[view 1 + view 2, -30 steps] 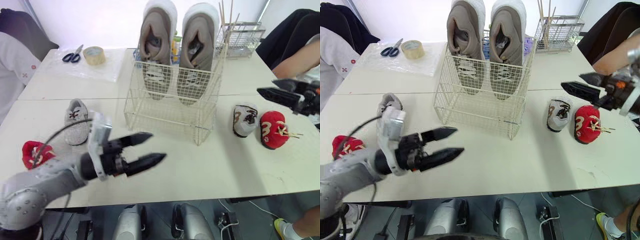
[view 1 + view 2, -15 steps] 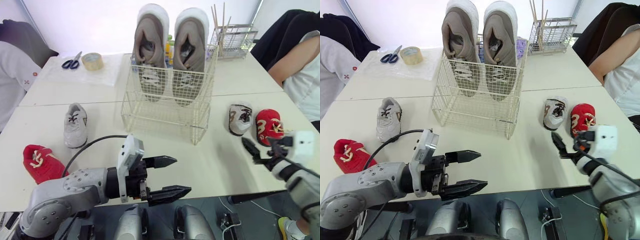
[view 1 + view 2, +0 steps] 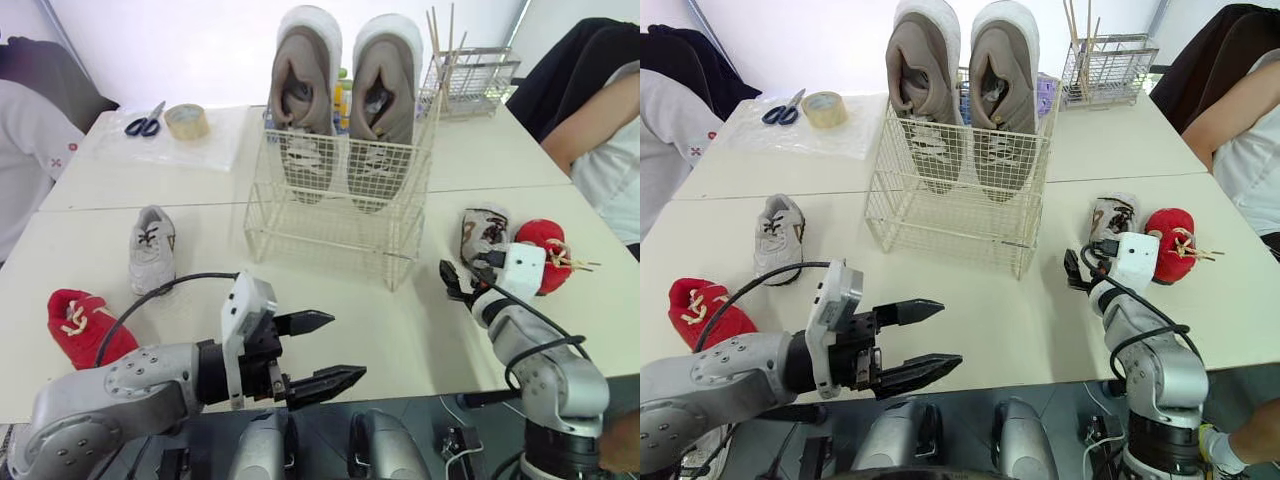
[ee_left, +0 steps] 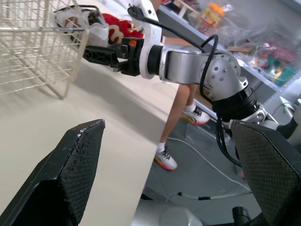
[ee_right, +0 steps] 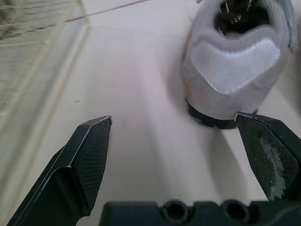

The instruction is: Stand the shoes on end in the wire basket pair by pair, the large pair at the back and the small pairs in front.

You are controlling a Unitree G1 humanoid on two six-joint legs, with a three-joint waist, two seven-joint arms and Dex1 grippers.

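two large shoes point(image 3: 303, 95), four small shoes point(image 3: 152, 250)

No text, label or number can be read anywhere.

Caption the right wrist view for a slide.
Open right tool facing the heel of a small grey shoe on the table, wire basket nearby.

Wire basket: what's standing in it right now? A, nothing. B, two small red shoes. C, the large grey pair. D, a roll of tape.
C: the large grey pair stands on end at the back of the wire basket, with the front of the basket unfilled.
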